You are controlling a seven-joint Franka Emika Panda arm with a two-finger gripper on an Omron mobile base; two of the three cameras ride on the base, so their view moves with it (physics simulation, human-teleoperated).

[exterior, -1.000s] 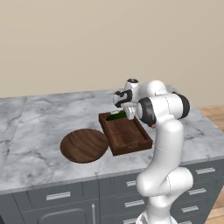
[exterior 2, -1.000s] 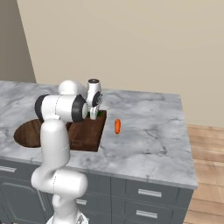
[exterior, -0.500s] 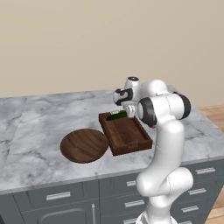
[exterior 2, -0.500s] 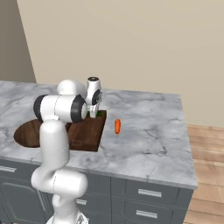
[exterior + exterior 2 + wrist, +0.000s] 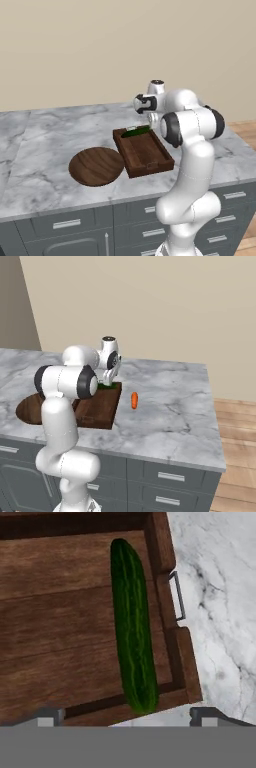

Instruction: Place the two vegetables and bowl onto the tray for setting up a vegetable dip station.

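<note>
Orange carrot lies just beside tray.

**Arm raised, end effector open**

The white arm rises from its base, elbow bent, wrist pointing downward above the tray. The end effector has its jaws spread wide, gripping nothing.

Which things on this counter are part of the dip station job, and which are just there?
Part of the job:
tray
cucumber, already lying in the tray along its end rim
carrot, on the counter beside the tray
bowl, on the counter beside the tray

Just there:
marble counter
drawers below
</note>
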